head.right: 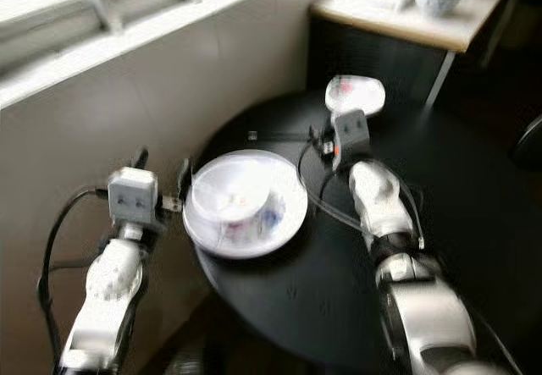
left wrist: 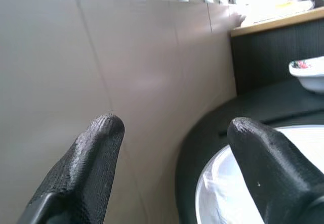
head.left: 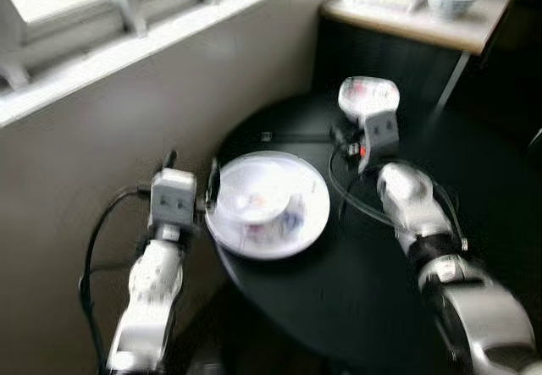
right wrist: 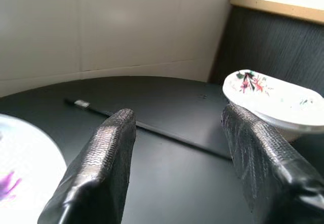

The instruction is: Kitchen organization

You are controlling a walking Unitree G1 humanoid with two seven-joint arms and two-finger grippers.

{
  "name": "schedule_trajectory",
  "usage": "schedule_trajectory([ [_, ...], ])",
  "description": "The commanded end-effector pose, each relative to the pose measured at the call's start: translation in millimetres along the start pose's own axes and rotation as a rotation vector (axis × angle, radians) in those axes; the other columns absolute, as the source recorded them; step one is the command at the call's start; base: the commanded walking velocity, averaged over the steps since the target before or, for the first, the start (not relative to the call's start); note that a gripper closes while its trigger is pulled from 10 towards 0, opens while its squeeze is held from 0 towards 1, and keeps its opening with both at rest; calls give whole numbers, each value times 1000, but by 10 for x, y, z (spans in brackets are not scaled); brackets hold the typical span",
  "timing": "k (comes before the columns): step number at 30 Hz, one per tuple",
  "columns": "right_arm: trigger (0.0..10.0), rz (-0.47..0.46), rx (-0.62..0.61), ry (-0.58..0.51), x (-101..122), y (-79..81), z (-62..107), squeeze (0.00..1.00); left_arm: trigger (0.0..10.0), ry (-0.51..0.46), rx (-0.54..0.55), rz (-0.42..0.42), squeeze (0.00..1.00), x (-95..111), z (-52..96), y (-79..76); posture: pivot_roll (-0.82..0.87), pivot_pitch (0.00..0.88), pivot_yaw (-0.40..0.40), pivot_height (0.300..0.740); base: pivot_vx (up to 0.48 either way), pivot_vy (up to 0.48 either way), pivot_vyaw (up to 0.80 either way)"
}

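Nearest us, low in the frame, our two silver arms reach over the round black table [head.left: 356, 299]: the left gripper [left wrist: 174, 133] hovers at the table's left edge with its fingers spread wide and holding nothing, one fingertip over the rim of the white plate [head.left: 309, 223] at centre. A white bowl [head.left: 258, 195] sits on that plate. Our right gripper [right wrist: 179, 128], fingers also wide and empty, points at a flowered white bowl [head.left: 368, 96] higher up the frame, with a wooden counter [head.left: 440, 30] at upper right.

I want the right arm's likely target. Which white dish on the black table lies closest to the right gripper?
The small flower-painted bowl at the table's far edge, just ahead of the right gripper. The big plate with a bowl on it lies by the left gripper.
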State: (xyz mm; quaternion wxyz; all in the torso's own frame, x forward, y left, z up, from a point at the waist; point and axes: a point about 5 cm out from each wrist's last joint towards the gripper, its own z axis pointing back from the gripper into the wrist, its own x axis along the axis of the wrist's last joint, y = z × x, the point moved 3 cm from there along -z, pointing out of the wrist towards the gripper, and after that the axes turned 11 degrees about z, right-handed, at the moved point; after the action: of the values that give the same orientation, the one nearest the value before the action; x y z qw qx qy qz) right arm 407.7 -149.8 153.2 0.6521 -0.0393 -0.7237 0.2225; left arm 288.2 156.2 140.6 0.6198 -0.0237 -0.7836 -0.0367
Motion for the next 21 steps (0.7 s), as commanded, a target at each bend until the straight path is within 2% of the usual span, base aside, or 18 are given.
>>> schedule_trajectory([
  [1,10000,-15,-29,-23,45,-54,8,0,10000,-10,-1,-6,0,33,-4,-1,-8,20,20,640,0,0,0],
  [6,10000,-36,-45,-19,51,-79,7,0,10000,-10,2,-7,0,32,-2,7,-3,11,19,640,0,0,0],
  [11,10000,-95,-85,-28,79,-172,8,0,10000,-13,4,-8,0,37,1,14,-3,5,19,670,0,0,0],
  [18,10000,-88,-113,-25,83,-219,19,0,10000,-16,6,-5,0,41,0,10,-2,2,16,700,0,0,0],
  [21,10000,-55,-145,-69,167,-257,30,0,10000,-20,11,-3,0,47,3,12,-2,0,15,715,0,0,0],
])
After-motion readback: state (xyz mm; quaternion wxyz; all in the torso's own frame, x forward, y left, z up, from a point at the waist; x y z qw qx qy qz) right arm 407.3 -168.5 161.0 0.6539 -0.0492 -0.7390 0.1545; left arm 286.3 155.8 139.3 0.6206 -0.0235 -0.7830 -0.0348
